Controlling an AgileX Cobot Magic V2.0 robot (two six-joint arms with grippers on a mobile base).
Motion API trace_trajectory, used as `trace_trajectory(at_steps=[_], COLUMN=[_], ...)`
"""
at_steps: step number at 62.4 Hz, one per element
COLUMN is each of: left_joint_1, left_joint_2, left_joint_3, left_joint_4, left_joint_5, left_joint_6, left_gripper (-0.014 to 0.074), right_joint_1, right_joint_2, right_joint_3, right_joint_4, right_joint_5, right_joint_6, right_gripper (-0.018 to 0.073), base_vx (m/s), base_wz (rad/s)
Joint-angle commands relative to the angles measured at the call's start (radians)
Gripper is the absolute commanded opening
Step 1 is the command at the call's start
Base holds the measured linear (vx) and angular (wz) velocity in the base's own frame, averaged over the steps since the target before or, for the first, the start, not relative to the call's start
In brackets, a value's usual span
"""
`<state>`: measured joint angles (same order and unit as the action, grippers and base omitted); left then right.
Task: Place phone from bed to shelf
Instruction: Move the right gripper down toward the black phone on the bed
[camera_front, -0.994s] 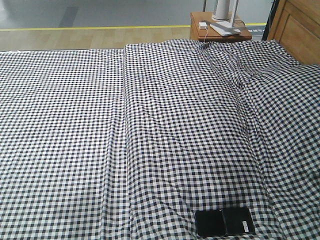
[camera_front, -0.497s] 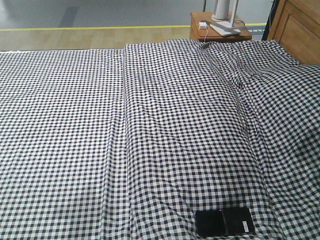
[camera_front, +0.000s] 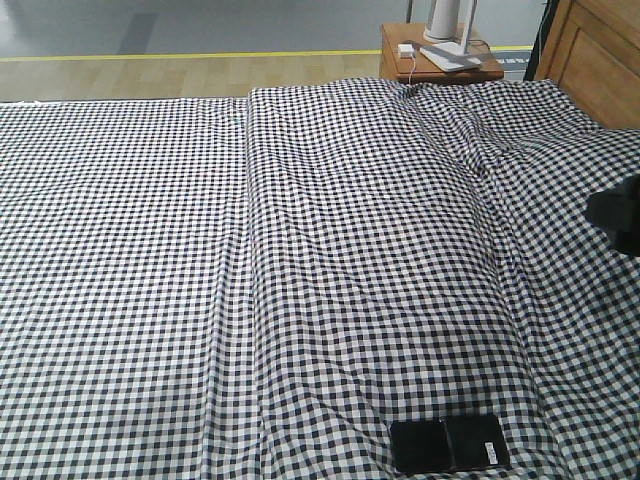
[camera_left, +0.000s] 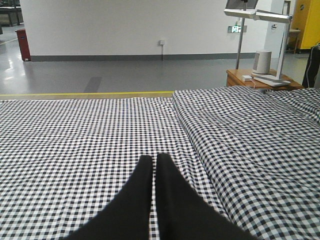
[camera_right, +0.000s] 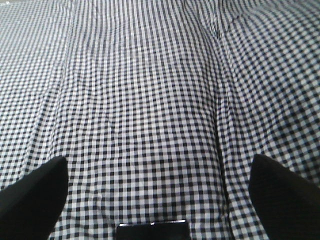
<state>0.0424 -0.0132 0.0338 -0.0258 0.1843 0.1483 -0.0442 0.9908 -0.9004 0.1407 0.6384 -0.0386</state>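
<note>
Right now we see the phone (camera_front: 449, 444) lying flat on the bed (camera_front: 300, 250), close to the lower edge of the front view and to the right of the middle. Its long side runs across the picture, a crease crosses its middle, and the white sticker (camera_front: 492, 452) sits at its right end. In the right wrist view only the phone's upper edge (camera_right: 152, 231) shows, at the very bottom. The right claw (camera_right: 157, 162) is spread wide there, one dark finger at each side of the picture with checked cloth between them; neither finger touches the phone, and nothing is held. The left claw (camera_left: 153, 160) has its two dark fingers pressed together with nothing between them, pointing out over the gingham. We cannot tell whether it rests on the cloth. A dark blurred shape (camera_front: 618, 215) juts in at the right edge of the front view, above the bed; we cannot tell what part it is. Beyond the bed's far corner stands a small brown tabletop (camera_front: 440, 62) with a white lamp base (camera_front: 447, 30) on it, beside a light wooden headboard (camera_front: 595, 55).
</note>
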Motion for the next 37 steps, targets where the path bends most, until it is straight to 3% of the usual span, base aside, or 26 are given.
trace_trajectory(at_steps=[1, 10, 17, 27, 37], left_joint_1=[-0.004, -0.004, -0.004, -0.004, -0.004], left_joint_2=[-0.013, -0.013, -0.013, -0.013, -0.013], left_joint_3=[-0.021, -0.021, -0.021, -0.021, -0.021], left_joint_4=[-0.009, -0.009, -0.009, -0.009, -0.009], left_joint_5=[-0.072, -0.072, -0.072, -0.072, -0.072], left_joint_6=[-0.006, -0.006, -0.006, -0.006, -0.006], left_gripper=[0.0001, 0.0001, 0.0001, 0.0001, 0.0001], right_joint_1=[-0.013, -0.113, -0.227, -0.386, -0.479], right_joint_2=[0.062, 0.210, 0.308, 0.459, 0.623], right_joint_3=[-0.077, -0.196, -0.265, -0.292, -0.292], right_joint_4=[0.000, 0.014, 0.081, 0.315, 0.535], right_joint_5=[-0.008, 0.103, 0.156, 0.211, 0.284], right_joint_6=[0.024, 0.022, -0.060, -0.306, -0.563], right_gripper=[0.0713, 0.0706, 0.0704, 0.0693, 0.0688], base_vx=[0.00, 0.00, 0.00, 0.00, 0.00], base_wz=[0.00, 0.00, 0.00, 0.00, 0.00])
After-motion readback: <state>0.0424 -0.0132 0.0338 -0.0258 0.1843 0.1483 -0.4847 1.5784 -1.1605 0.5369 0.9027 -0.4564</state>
